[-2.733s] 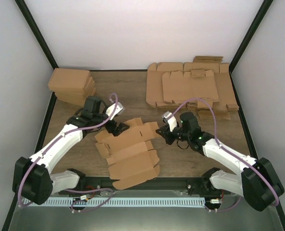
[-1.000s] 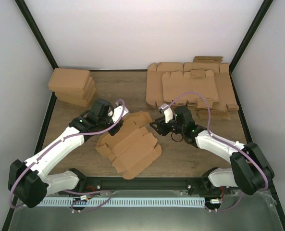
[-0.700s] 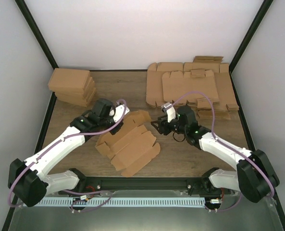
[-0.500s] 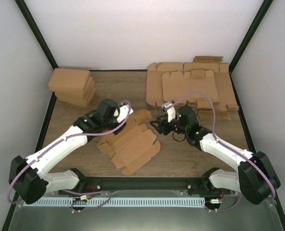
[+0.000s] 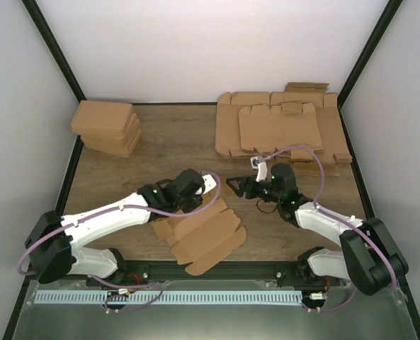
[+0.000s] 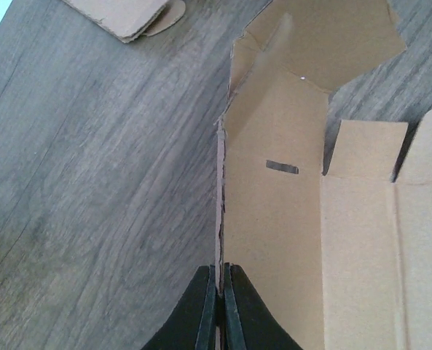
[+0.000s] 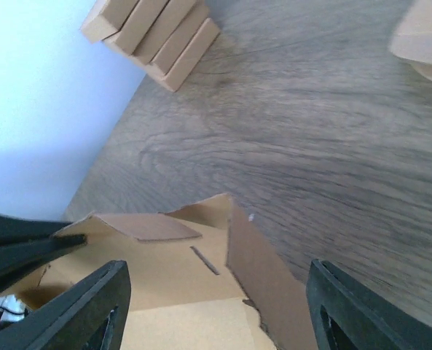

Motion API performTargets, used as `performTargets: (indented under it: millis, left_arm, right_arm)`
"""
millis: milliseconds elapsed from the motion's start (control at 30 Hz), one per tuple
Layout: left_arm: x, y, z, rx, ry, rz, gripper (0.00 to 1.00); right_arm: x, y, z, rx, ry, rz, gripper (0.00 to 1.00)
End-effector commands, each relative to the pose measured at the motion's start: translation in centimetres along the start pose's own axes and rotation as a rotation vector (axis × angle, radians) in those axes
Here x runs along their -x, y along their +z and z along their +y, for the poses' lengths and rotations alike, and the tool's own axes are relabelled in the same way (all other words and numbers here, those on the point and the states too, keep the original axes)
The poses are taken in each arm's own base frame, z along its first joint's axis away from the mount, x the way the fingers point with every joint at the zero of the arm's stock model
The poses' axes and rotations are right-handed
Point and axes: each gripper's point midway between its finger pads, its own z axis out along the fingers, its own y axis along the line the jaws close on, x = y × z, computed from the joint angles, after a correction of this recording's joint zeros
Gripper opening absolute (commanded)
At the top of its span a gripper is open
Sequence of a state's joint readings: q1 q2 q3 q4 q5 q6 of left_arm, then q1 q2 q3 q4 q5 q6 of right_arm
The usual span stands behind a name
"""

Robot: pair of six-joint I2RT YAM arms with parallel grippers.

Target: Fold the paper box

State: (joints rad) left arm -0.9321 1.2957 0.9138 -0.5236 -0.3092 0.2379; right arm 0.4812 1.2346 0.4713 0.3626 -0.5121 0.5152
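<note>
The paper box (image 5: 204,235) lies mostly flat near the table's front edge, light brown with creases and flaps. One side flap (image 6: 221,189) stands upright. My left gripper (image 6: 221,273) is shut on that flap's edge. From above, the left gripper (image 5: 197,200) sits at the box's far left corner. My right gripper (image 5: 236,187) hovers open just right of the box's far end. In the right wrist view the box (image 7: 172,284) reaches in between the wide-apart fingers (image 7: 99,306) without touching them.
A stack of folded brown boxes (image 5: 107,127) stands at the back left. Many overlapping flat cardboard sheets (image 5: 280,131) cover the back right. The left arm's black fingers (image 7: 19,244) show at the left of the right wrist view.
The left arm has swung right and toward the near edge, dragging the box with it by the flap. The right gripper's jaws have spread wider and it has shifted slightly toward the back.
</note>
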Motion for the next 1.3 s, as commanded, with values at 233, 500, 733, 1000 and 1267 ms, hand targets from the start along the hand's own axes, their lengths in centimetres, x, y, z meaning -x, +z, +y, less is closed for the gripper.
performTargets:
  millis: [233,500,733,1000,1267]
  left_arm:
    - [0.5,2.0,-1.4,0.132,0.065,0.058,0.05]
    - [0.8,2.3,-1.7,0.198,0.123,0.078,0.04]
    - [2.7,1.2,-1.2,0.253,0.131,0.000,0.06]
    - [3.3,1.1,0.0,0.359,0.200,-0.006,0.06]
    - [4.3,-0.4,0.9,0.392,0.207,-0.070,0.06]
  right_arm:
    - [0.2,-0.3,0.2,0.106,0.255,-0.032,0.62]
    - [0.1,-0.3,0.2,0.053,0.385,0.049,0.57]
    - [1.8,-2.0,1.9,0.036,0.519,-0.002,0.59]
    - [2.9,-0.4,4.6,0.084,0.570,0.055,0.62]
    - [3.6,-1.0,5.1,0.140,0.616,-0.023,0.69]
